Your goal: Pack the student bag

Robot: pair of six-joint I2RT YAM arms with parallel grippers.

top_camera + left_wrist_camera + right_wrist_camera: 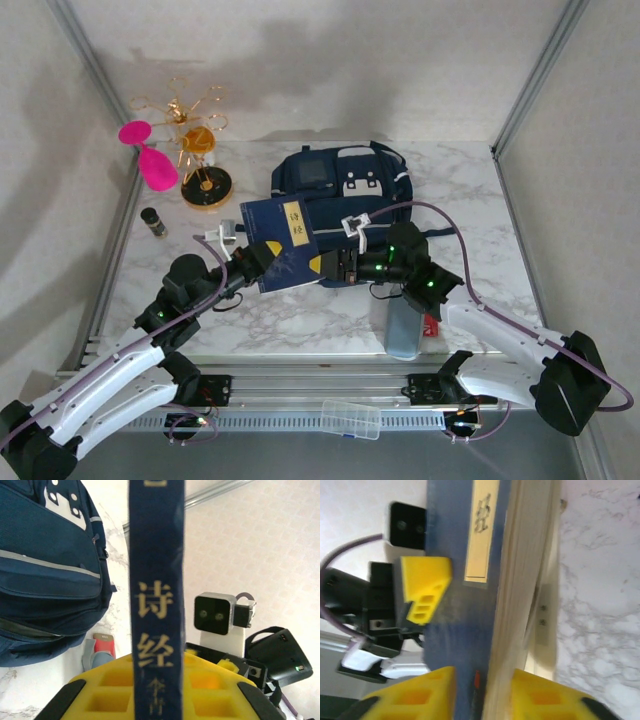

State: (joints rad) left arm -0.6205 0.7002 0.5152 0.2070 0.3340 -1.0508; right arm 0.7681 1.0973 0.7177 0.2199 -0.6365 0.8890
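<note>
From above, both arms are meeting over the tabletop (300,318), with the book (281,243) hanging tilted between the left jaws and right jaws. The bag (343,178) is lying flat just beyond both.

Left wrist: the left jaws are clamping narrow on the book's (156,605) spine, yellow pads (112,690) hugging it on either side. The bag (47,570) is sitting off to their left.

Right wrist: the book (455,540) is standing edge-on between the right jaws, pads (417,697) right beside cover and pages. Gripping or slack, I cannot tell. Beyond them, the left jaws' pad (426,587) is pressing on the cover.
</note>
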